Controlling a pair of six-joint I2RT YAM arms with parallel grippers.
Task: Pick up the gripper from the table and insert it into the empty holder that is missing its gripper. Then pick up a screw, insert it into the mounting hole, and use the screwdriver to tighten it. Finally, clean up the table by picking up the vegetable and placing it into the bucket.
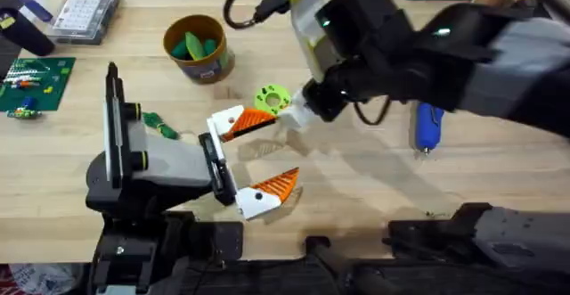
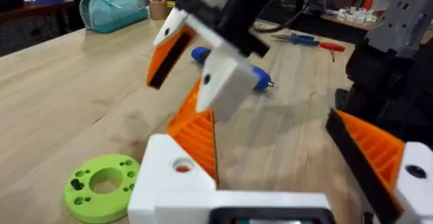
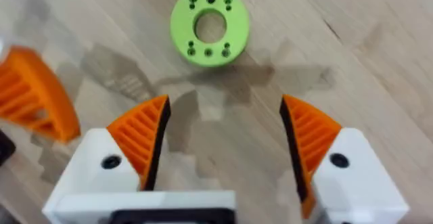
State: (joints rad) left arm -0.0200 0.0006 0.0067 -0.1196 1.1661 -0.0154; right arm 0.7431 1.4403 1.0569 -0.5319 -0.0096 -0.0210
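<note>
We see both jaws apart, empty: right gripper (image 3: 223, 139) above table (image 1: 356, 179) near green ring (image 3: 210, 26); left gripper (image 1: 254, 157) alongside. Screwdriver (image 1: 429, 126) on table at right; bucket (image 1: 199, 49) behind.

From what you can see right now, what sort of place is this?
Likely a workshop or robotics lab bench: a wooden table holding a green circuit board, a clear parts box, a blue screwdriver and pliers.

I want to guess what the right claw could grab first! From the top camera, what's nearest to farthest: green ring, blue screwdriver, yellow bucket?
From the right gripper:
1. Green ring, right beside it.
2. Bucket, farther back, to the left.
3. Screwdriver, off to the right.
</note>
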